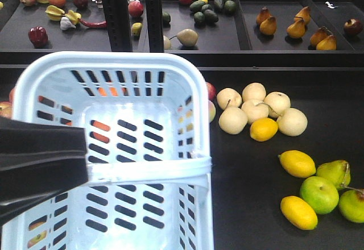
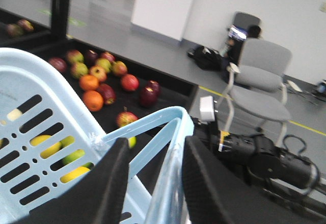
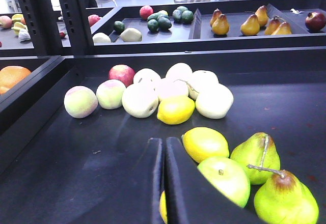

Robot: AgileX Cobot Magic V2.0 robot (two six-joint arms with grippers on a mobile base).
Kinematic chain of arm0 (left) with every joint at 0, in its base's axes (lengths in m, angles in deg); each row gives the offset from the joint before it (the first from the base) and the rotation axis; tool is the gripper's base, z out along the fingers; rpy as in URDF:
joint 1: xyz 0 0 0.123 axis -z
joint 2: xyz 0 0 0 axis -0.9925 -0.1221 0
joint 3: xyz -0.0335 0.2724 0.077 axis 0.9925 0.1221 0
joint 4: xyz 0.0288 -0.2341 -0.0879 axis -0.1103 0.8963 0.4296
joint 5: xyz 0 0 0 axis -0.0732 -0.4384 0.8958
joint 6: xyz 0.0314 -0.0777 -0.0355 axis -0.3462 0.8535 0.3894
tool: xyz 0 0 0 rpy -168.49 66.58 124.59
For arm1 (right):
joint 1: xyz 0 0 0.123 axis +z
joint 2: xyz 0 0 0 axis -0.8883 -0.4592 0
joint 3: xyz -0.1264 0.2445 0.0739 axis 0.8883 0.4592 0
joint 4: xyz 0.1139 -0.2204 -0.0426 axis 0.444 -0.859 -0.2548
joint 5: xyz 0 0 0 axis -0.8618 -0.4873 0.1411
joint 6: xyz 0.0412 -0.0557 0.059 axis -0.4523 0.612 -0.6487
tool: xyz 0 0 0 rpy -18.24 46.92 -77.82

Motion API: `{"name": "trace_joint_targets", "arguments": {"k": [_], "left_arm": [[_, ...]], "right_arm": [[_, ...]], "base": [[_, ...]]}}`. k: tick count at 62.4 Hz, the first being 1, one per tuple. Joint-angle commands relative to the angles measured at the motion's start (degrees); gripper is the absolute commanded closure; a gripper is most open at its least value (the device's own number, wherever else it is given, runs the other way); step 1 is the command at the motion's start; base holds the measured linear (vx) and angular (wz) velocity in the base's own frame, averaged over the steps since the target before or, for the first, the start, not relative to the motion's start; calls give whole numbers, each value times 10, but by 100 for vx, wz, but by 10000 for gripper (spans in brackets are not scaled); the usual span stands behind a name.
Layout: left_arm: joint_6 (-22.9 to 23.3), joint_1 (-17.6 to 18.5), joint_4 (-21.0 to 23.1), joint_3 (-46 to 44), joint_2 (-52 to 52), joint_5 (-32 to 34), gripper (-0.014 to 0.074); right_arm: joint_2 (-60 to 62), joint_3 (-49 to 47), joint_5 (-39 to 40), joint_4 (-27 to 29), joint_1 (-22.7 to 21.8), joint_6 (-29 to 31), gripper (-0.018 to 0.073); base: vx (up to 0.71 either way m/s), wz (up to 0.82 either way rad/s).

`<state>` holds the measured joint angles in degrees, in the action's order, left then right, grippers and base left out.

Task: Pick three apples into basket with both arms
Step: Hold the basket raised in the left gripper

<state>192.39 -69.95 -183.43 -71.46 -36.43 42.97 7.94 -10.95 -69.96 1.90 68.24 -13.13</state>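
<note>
Apples [image 2: 147,95] | likely firm, bruisable; pinch across middle | beyond left gripper [image 2: 157,142], jaws straddling basket [image 2: 35,76] handle, clamp unclear | right gripper [image 3: 163,141] closed

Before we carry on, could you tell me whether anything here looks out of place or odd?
Nothing looks spilled or damaged. The one oddity is the empty basket: its handle sits between the left gripper's jaws, and it fills much of the front view's left half, so the apples show mostly through its slots.

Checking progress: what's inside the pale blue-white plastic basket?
Nothing visible inside the pale blue-white plastic basket; only fruit colours show through its slots. The black left hand covers its near-left corner.
</note>
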Motion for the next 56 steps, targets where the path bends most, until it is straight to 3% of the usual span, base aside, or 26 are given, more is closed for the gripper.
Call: {"name": "trace_joint_targets", "arguments": {"k": [1,13,56], "left_arm": [[11,2,-12,13,39,-83,604],[11,2,-10,72,94,-160,604],[11,2,-12,94,108,-158,603]], "right_arm": [[7,8,42,-6,1,4,564],[7,8,42,-6,1,4,564],[7,8,42,-6,1,4,564]], "base": [[0,0],[0,0],[0,0]]}}
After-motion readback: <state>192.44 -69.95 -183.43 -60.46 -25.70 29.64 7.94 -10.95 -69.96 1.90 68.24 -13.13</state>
